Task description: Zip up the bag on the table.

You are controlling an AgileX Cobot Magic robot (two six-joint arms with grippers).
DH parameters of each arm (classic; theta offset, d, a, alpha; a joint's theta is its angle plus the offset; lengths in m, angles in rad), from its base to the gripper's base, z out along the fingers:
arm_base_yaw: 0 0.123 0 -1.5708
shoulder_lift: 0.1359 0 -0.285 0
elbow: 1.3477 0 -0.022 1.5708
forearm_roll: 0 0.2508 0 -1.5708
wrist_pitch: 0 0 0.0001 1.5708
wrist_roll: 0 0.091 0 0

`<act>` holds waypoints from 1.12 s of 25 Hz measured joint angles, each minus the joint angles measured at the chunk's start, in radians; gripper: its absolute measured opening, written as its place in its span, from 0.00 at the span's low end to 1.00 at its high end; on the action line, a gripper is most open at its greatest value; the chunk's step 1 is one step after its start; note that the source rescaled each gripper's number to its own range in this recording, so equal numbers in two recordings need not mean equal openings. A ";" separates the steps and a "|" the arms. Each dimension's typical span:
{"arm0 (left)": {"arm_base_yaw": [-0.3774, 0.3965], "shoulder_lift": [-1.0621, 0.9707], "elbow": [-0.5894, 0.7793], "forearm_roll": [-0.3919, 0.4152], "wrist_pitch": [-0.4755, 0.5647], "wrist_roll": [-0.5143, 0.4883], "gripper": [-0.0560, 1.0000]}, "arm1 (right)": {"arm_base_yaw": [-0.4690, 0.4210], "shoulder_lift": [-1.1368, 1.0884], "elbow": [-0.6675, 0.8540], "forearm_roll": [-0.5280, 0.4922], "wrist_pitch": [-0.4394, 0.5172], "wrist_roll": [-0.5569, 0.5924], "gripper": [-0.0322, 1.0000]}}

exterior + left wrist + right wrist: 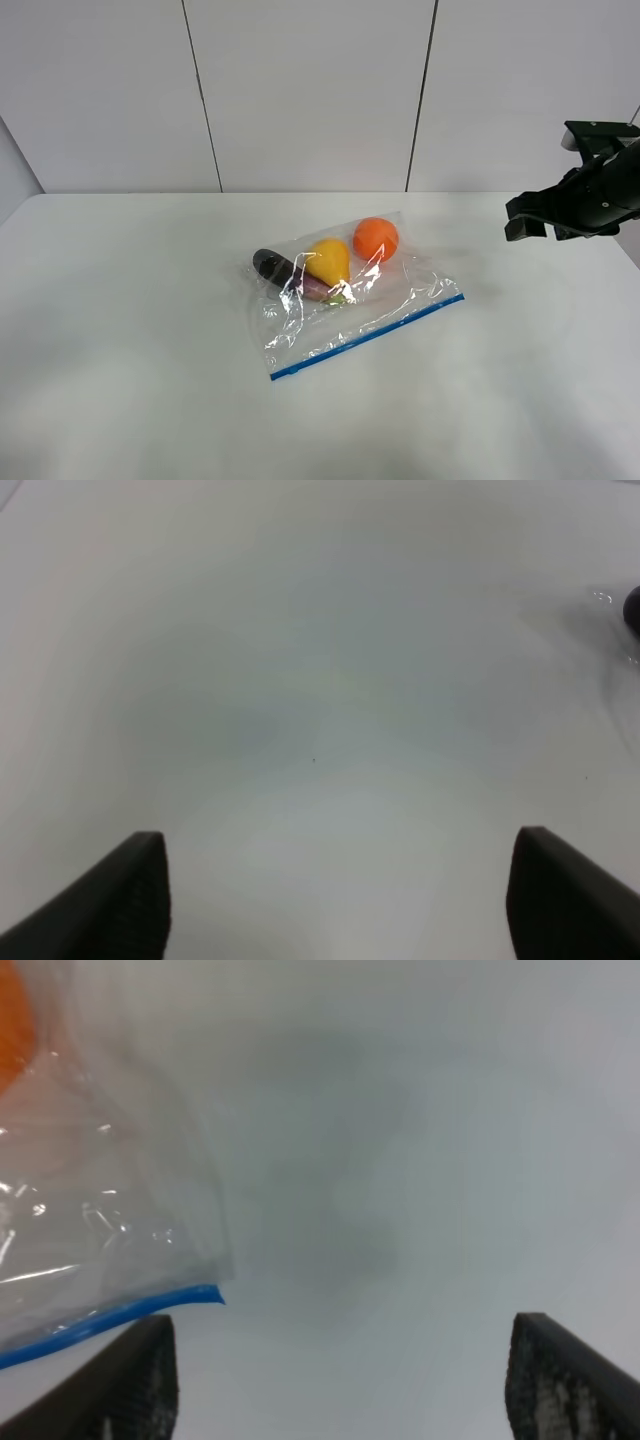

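The bag (385, 305), clear and crinkly, lies flat near the middle of the white table (120, 350). Its blue zipper strip (365, 337) runs along the near edge. Inside show a dark eggplant (283, 271), a yellow pear (330, 260) and an orange (376, 238). My right gripper (345, 1385) hovers open above the table just past the bag's (100, 1210) right corner, where the zipper strip's (110, 1315) end shows. In the high view the right arm (585, 195) hangs at the right edge. My left gripper (340, 905) is open over bare table, and its arm is outside the high view.
A white panelled wall (310, 90) rises behind the table's far edge. In the left wrist view a dark bit of the eggplant (633, 610) peeks in at the frame's edge. White tabletop surrounds the bag on all sides.
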 joint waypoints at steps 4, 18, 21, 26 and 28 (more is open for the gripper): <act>0.000 0.000 0.000 0.000 0.000 0.000 1.00 | 0.000 -0.057 0.000 -0.024 0.015 0.026 0.96; 0.000 0.000 0.000 0.000 0.000 0.000 1.00 | 0.000 -0.248 0.000 -0.074 0.131 0.076 0.96; 0.000 0.000 0.000 0.000 0.000 0.000 1.00 | 0.000 -0.300 0.000 -0.074 0.171 0.081 0.96; 0.000 0.000 0.000 0.000 0.000 0.000 1.00 | 0.000 -0.395 0.000 -0.074 0.231 0.096 0.96; 0.000 0.000 0.000 0.000 0.000 0.000 1.00 | 0.000 -0.438 0.000 -0.076 0.257 0.100 0.96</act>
